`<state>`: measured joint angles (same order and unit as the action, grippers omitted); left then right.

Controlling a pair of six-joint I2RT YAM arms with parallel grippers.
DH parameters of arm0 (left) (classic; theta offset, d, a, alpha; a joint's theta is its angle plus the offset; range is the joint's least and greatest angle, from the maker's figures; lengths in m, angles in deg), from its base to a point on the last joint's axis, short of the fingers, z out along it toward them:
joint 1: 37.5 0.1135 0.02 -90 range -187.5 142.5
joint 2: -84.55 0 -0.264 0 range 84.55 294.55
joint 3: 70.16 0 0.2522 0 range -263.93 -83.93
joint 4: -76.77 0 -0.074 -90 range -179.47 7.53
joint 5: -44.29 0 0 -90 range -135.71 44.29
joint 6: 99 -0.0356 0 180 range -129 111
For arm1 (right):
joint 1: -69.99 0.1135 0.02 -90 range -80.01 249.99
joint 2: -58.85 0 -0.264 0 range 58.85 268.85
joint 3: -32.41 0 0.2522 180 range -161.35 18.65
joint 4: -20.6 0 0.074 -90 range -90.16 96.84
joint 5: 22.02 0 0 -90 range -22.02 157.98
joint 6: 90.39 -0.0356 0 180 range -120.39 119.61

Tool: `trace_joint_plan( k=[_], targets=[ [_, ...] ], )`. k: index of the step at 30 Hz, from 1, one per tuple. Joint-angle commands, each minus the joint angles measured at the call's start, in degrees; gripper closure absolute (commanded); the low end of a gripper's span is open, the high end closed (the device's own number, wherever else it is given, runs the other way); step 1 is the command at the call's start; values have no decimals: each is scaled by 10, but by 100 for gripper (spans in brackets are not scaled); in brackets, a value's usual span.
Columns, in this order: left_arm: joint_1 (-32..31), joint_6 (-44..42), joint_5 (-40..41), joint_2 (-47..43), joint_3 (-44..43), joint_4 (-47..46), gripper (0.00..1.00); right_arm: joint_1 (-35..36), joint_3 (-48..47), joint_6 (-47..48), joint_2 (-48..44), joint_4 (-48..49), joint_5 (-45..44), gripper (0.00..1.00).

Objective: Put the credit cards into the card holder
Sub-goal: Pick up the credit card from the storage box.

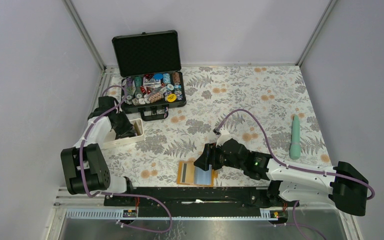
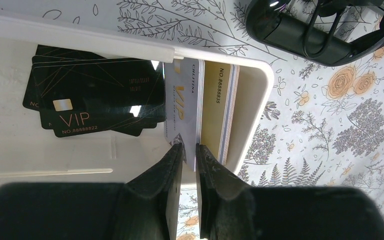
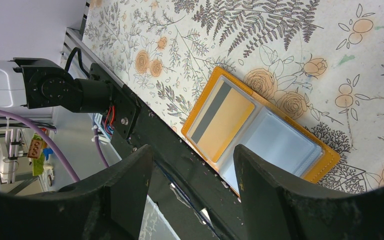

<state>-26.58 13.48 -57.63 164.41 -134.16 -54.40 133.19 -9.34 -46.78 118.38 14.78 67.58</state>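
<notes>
1. Tray [image 2: 260, 82]: white hard plastic with a rounded rim, at the counter's left, and it corrals the cards. Glossy black cards [image 2: 95, 95] lie flat and fanned inside.
2. Left fingers [image 2: 180, 155]: closing on the pale card [image 2: 182, 100]. It stands on edge against the tray's end wall, beside gold cards [image 2: 214, 100]. Upright, its thin edge offers a pinch that a flat card would not.
3. Holder [image 3: 325, 161]: orange and leather-like, spread open flat at the counter's near edge so its clear sleeves face up. One striped gold card [image 3: 225, 125] already sits in the left sleeve.
4. Right fingers [image 3: 260, 175]: wide open and empty, hovering just over the holder, likely ready to steady it.
</notes>
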Motion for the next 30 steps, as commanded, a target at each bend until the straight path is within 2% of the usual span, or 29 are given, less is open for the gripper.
trace_joint_plan(
  k=[1, 12, 19, 30],
  targets=[
    [4, -7, -12, 5, -12, -12, 81, -5, -4, 0, 1, 2, 1, 33],
    [3, -9, -44, 20, -13, -21, 80, -5, -2, 0, 1, 3, 1, 33],
    [3, -10, -22, 17, -12, -12, 71, -5, 0, -2, -1, 5, 3, 33],
    [4, -9, 12, 1, -9, 1, 76, -5, 3, -4, -5, 5, 1, 33]
  ],
)
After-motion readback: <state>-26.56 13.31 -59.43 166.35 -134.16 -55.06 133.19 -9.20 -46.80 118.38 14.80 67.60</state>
